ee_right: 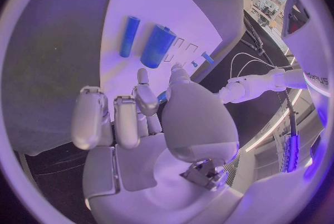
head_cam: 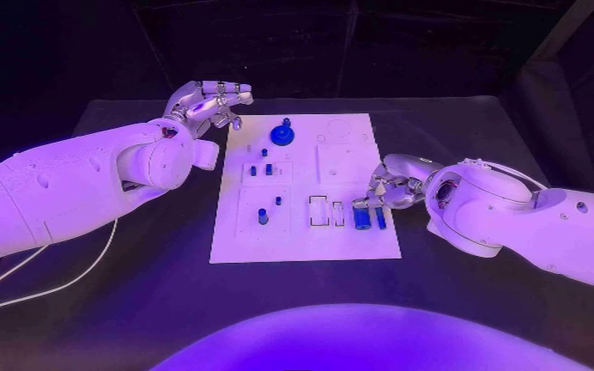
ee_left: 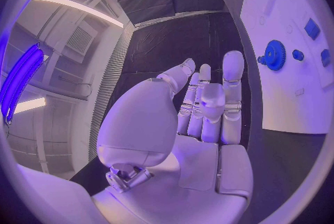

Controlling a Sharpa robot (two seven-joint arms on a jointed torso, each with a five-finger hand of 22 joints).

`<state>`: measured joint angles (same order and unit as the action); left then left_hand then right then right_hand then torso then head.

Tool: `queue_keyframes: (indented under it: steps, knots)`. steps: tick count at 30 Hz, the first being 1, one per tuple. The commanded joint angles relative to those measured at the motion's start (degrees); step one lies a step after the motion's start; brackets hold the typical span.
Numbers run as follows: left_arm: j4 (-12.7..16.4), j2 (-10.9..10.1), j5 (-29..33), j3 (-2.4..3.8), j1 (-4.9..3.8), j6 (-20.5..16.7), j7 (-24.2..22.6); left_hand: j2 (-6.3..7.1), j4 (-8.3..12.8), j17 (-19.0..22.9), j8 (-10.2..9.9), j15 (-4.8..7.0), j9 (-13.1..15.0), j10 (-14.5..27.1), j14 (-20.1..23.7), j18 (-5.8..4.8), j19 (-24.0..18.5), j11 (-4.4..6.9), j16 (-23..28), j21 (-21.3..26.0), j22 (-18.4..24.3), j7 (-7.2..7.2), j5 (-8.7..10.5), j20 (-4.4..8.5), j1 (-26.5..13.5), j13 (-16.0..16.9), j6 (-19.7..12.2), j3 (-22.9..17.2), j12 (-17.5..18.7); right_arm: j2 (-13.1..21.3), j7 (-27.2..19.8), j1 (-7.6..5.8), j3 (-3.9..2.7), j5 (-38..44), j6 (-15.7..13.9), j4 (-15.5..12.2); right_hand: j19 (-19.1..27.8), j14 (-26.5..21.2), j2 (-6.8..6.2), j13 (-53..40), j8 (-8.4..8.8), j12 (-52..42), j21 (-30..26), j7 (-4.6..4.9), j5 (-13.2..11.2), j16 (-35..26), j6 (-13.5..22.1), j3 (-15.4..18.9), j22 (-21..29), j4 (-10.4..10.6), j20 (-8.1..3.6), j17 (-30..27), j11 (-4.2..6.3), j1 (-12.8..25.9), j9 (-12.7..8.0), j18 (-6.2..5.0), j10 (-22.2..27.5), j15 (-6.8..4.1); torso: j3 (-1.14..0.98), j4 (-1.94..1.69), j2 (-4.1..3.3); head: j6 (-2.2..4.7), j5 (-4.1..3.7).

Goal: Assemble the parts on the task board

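The white task board (head_cam: 353, 238) lies in the middle of the black table. A blue gear (head_cam: 282, 136) stands on its far part, and small blue parts (head_cam: 263, 216) sit along its left half. A thick blue cylinder (head_cam: 361, 218) and a thin one (head_cam: 380, 218) lie near the board's right edge. My right hand (head_cam: 387, 191) hovers just beyond them, thumb and fingers apart and holding nothing. My left hand (head_cam: 210, 100) floats off the board's far left corner, fingers extended and holding nothing. In the left wrist view the gear (ee_left: 275, 55) lies beyond that hand (ee_left: 205, 115).
Two empty rectangular slots (head_cam: 319, 209) are beside the cylinders. A white cable (head_cam: 75, 276) trails over the table under my left arm. Dark table surface surrounds the board (ee_right: 150, 1) on all sides.
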<state>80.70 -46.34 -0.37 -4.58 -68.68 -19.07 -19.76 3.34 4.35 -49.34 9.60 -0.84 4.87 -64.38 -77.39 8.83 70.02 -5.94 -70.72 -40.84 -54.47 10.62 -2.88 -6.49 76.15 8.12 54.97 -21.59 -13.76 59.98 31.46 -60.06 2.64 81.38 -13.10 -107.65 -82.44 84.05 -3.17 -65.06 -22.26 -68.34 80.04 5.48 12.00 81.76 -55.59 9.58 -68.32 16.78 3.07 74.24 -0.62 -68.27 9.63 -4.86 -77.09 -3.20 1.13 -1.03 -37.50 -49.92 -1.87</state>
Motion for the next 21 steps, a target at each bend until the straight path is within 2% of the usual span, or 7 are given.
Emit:
queue_keyframes:
  steps: [1, 11, 21]
  knots:
    - [0.1, -0.1, 0.1, -0.04, -0.07, 0.7, -0.2, -0.26, 0.1, 0.1, 0.3, -0.24, -0.1, 0.4, 0.0, 0.89, 0.0, -0.01, -0.2, 0.2, 0.0, -0.01, -0.09, -0.34, -0.1, 0.1, -0.5, 0.3, -0.4, -0.2, 4.2, 0.29, 0.0, 4.6, 1.7, -0.4, -0.1, 3.3, -0.04, -0.3, -0.38, -0.4, 0.1, -0.43, -0.1, 0.4, 0.0, 0.5, 0.0, 0.0, -0.31, 0.1, 0.06, 0.8, 0.3, 0.77, -0.4, -0.29, 0.01, 0.19, -0.05, -0.03, 0.18]
    - [0.0, -0.1, 0.1, -0.23, -0.07, 0.9, 0.0, -0.26, 0.1, 0.1, 0.3, -0.24, -0.1, 0.4, 0.0, 0.89, 0.0, -0.01, -0.2, 0.2, 0.0, -0.01, -0.09, -0.34, -0.1, 0.1, -0.5, 0.3, -0.4, -0.9, 4.8, 0.72, 0.0, 6.4, 2.6, -0.1, -0.1, 3.3, -0.09, -0.4, -0.62, -0.3, 0.1, -0.49, 0.0, 0.5, 0.0, 0.8, 0.0, 0.0, -0.34, 0.3, 0.11, 1.2, 0.6, 0.77, -0.4, -0.33, 0.04, 0.04, 0.02, -0.08, 0.07]
    - [0.0, -0.1, 0.1, -0.28, -0.07, 1.0, 0.1, -0.26, 0.1, 0.1, 0.3, -0.24, -0.1, 0.4, 0.0, 0.89, 0.0, -0.01, -0.2, 0.2, 0.0, -0.01, -0.09, -0.34, -0.1, 0.1, -0.5, 0.3, -0.4, -2.9, 3.6, 1.61, 0.02, 4.9, 4.0, 0.8, -0.3, 3.3, 0.31, -1.3, -1.2, -0.8, 0.3, -0.64, 1.2, 0.7, -0.1, 0.8, -0.4, -0.2, -0.43, 0.7, 0.24, 0.8, 1.2, 0.84, -0.6, -0.43, 0.04, 0.15, -0.02, -0.08, 0.2]
